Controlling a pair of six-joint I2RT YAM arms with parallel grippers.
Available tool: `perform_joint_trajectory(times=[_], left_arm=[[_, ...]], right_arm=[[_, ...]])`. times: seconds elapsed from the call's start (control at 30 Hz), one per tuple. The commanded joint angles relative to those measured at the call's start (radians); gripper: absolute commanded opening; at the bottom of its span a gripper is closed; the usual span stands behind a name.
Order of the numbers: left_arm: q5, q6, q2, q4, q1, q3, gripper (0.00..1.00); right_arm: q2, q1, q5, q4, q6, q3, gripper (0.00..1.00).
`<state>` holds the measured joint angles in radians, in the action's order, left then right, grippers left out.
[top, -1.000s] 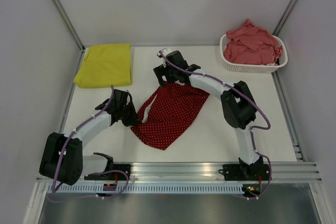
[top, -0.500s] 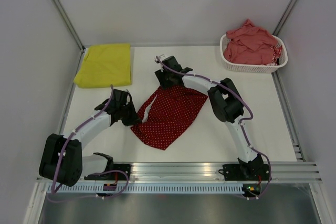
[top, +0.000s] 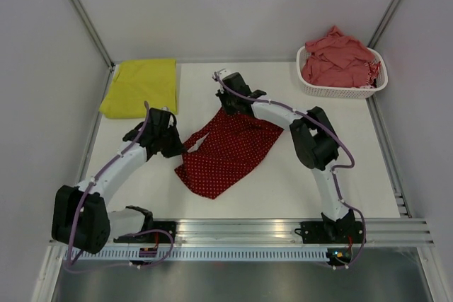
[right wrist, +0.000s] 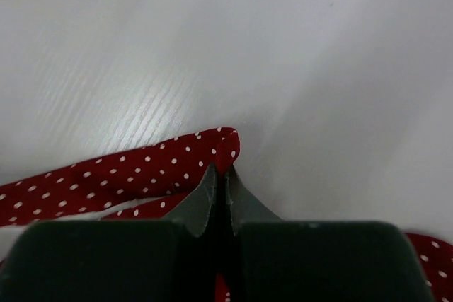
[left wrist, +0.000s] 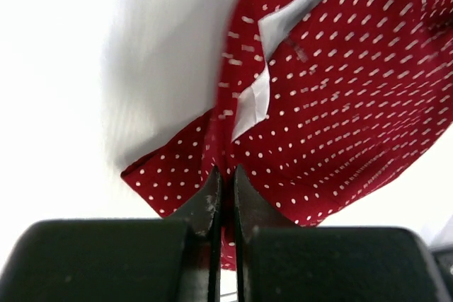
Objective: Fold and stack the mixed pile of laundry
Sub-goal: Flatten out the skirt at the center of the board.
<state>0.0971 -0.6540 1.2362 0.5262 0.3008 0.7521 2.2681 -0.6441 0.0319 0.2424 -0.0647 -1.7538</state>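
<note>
The left tool [left wrist: 225, 175] is pressed together on an edge of the dotted cloth [left wrist: 340, 104]; a red fold is pinched between its fingers. The right tool [right wrist: 219, 175] is likewise pressed together, and a rounded corner of the same cloth is nipped at its tips. The cloth is spread on the desk [top: 318, 175] between the two tools, its bulk lying on the near side of the right tool and to the right of the left tool.

For the fold to be done well, both pinched points should be raised together and kept at one height, so that the cloth is held taut and not dragged into a heap. The right tool's grip is judged shallow, since only the tip of the corner seems caught. A slow lift is advised, as the corner could slip out. The gap in the cloth just beyond the left tool should be closed before any crease is pressed.

On the far side of the left tool a yellow garment [top: 141, 86] lies folded flat, near the cloth but apart from it. Well off to the right of the right tool, a white basket [top: 340, 91] is heaped with pink clothes [top: 338, 58], not yet folded. The right arm [top: 283, 112] is stretched along the cloth's far right edge, and a fold carried that way may be hindered by it.
</note>
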Motion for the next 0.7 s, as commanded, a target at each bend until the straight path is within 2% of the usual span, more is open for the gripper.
perform_joint_trajectory(times=[0.0, 0.1, 0.27, 0.47, 0.57, 0.67], left_arm=[[-0.134, 0.034, -0.079, 0.060, 0.004, 0.152, 0.02], [-0.196, 0.054, -0.133, 0.072, 0.003, 0.246, 0.02], [-0.257, 0.100, -0.214, 0.109, 0.003, 0.432, 0.02], [-0.278, 0.140, -0.369, 0.130, 0.003, 0.630, 0.02], [-0.240, 0.157, -0.451, 0.129, 0.003, 0.707, 0.02], [-0.114, 0.168, -0.520, 0.117, 0.003, 0.765, 0.02]], right_arm=[[-0.282, -0.002, 0.066, -0.078, 0.023, 0.069, 0.01], [-0.422, 0.000, 0.102, -0.089, 0.034, 0.155, 0.00], [-0.752, 0.000, 0.184, -0.080, 0.028, 0.258, 0.01], [-1.100, 0.000, 0.134, -0.035, -0.018, 0.341, 0.00], [-1.234, -0.002, 0.060, 0.018, -0.053, 0.326, 0.01], [-1.332, 0.000, -0.007, 0.089, -0.086, 0.280, 0.00]])
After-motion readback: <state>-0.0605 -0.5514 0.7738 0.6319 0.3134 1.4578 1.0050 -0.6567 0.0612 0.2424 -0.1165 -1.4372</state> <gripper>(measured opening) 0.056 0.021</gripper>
